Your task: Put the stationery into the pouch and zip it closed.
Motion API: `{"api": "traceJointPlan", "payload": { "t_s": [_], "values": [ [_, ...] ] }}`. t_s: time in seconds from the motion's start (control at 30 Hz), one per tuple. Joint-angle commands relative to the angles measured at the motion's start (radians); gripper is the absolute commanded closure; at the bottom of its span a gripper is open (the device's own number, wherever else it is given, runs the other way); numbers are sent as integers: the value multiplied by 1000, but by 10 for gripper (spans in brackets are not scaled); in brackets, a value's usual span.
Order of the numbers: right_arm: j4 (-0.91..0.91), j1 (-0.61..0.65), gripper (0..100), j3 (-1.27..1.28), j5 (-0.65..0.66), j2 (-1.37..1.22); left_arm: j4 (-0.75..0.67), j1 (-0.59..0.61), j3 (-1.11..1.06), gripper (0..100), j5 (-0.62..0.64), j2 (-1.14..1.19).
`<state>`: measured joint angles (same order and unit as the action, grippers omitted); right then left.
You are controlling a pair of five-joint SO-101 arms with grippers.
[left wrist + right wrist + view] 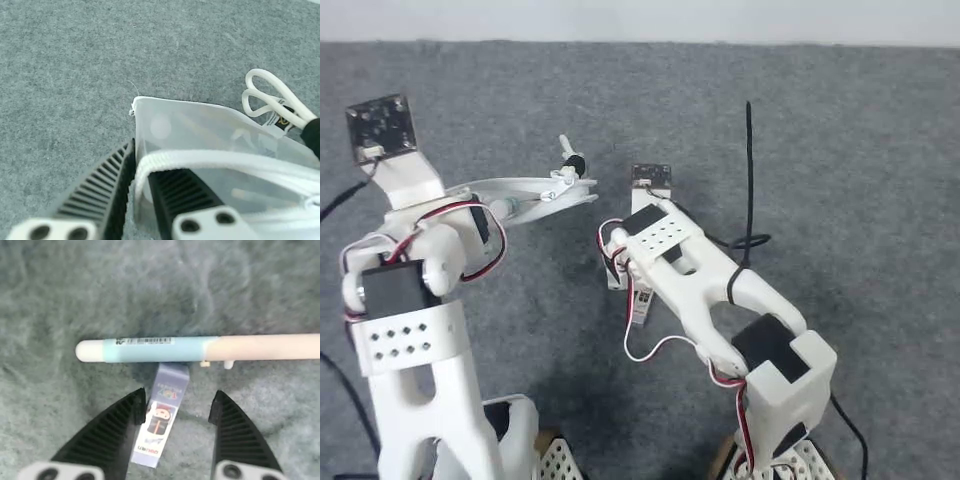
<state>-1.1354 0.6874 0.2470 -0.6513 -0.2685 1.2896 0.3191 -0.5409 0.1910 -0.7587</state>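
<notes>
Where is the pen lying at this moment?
In the right wrist view the pen lies on the grey carpet just ahead of the open right hand, across one end of a small blue packet.

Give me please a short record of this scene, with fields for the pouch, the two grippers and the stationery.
pouch: clear, white zip, held at one edge
left gripper: shut on the pouch
right gripper: open, low over the stationery
pen: blue and cream, lying on the carpet, outside the pouch
small printed item: on the carpet between the right gripper's fingers, one end at the pen
</notes>
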Motion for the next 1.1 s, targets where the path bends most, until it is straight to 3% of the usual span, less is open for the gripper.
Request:
{"api": "traceJointPlan", "payload": {
  "t_s": [0.0,0.43,0.6,1.07],
  "values": [
    [-15,10,801,-51,-12,5,-28,9,5,989,-9,0],
    [-24,12,808,-48,-12,4,-28,9,5,989,-9,0],
    [-15,12,992,-52,-12,5,-28,9,5,989,-9,0],
    [-90,12,992,-54,-8,125,-28,9,4,989,-9,0]
  ]
}}
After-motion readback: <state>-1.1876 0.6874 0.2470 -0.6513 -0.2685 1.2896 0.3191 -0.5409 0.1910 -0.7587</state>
